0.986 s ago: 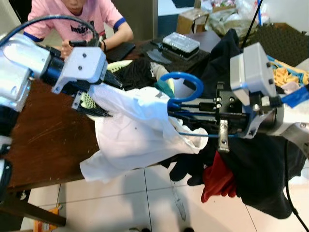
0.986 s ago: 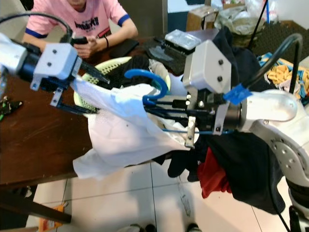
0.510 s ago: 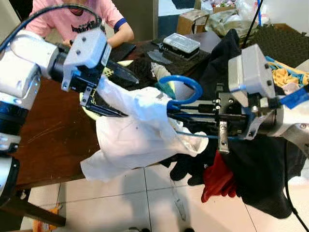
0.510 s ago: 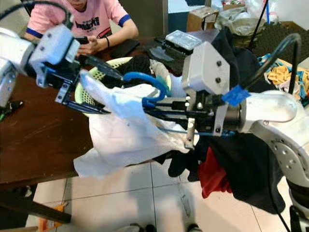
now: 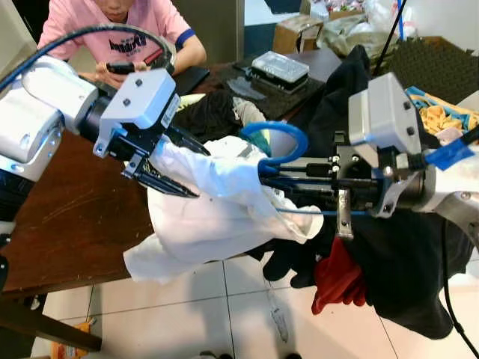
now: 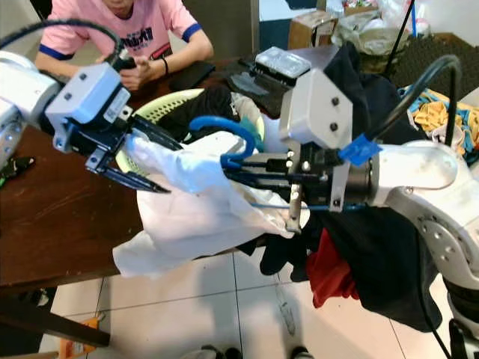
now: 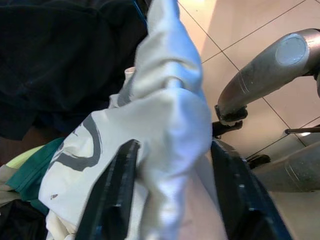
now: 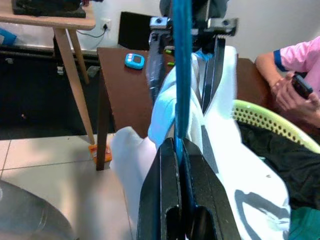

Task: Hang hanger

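Two grippers share one white garment point(image 5: 217, 202) and a blue hanger point(image 5: 278, 142) above the table's front edge.

Eye views: the left gripper point(image 5: 166, 166) has its fingers open around a bunched fold of cloth; the right gripper point(image 5: 278, 179) is closed on the hanger's thin blue wire, its hook curling up beside a green basket point(image 6: 161, 108) on the brown table point(image 5: 67, 217). A person sits at the far edge; the shirt print is unreadable.
Left wrist view: both fingers point(image 7: 117, 185) stand apart with white cloth between them.
Right wrist view: fingers point(image 8: 167, 195) squeeze the wire. The wire could twist or slip, since the hold looks narrow; the cloth could slide off toward the floor.
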You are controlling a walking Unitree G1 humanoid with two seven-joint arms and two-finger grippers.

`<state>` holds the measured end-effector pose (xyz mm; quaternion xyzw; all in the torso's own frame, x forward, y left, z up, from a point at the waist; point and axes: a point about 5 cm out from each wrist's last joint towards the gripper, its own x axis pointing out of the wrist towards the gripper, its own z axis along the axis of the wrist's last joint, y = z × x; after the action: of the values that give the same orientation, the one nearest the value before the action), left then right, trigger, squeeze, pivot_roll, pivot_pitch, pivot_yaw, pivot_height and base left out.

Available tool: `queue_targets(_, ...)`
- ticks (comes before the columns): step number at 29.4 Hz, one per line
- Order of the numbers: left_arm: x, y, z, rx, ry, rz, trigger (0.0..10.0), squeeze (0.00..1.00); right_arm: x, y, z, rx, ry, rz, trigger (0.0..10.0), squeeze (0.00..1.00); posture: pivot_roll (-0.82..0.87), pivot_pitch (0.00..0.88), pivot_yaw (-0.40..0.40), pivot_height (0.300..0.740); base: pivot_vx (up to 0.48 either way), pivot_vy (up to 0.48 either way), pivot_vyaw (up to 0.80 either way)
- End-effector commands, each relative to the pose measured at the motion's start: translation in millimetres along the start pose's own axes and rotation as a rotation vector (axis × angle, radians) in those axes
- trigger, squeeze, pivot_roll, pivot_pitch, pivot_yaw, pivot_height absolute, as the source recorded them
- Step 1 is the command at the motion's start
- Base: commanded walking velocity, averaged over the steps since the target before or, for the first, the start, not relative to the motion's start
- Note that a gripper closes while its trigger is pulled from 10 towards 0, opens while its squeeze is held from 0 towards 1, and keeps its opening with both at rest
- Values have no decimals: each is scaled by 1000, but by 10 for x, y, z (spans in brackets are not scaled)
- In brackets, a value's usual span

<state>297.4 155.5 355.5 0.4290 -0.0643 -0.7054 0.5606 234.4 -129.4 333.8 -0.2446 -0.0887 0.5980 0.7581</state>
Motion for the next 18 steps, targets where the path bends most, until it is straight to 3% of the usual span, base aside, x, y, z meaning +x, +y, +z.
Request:
queue_targets(1,-30,-58,-88,-29,61,-24,0,0,5,43,126,-57,-46,27,10000,0,48,174,86,740,0,0,0)
queue_targets(7,-51,-27,-141,0,116,-5,0,0,2,50,157,-62,-52,31,10000,0,49,175,85,740,0,0,0)
queue_targets(8,-73,-4,-201,28,181,7,0,0,2,53,163,-64,-54,33,10000,0,49,175,85,740,0,0,0)
queue_targets(11,-76,-5,-232,38,207,7,0,0,12,57,159,-64,-54,35,10000,0,52,177,85,740,0,0,0)
queue_targets(18,-49,-6,-190,19,135,25,0,0,43,67,121,-59,-43,25,10000,0,53,179,85,740,0,0,0)
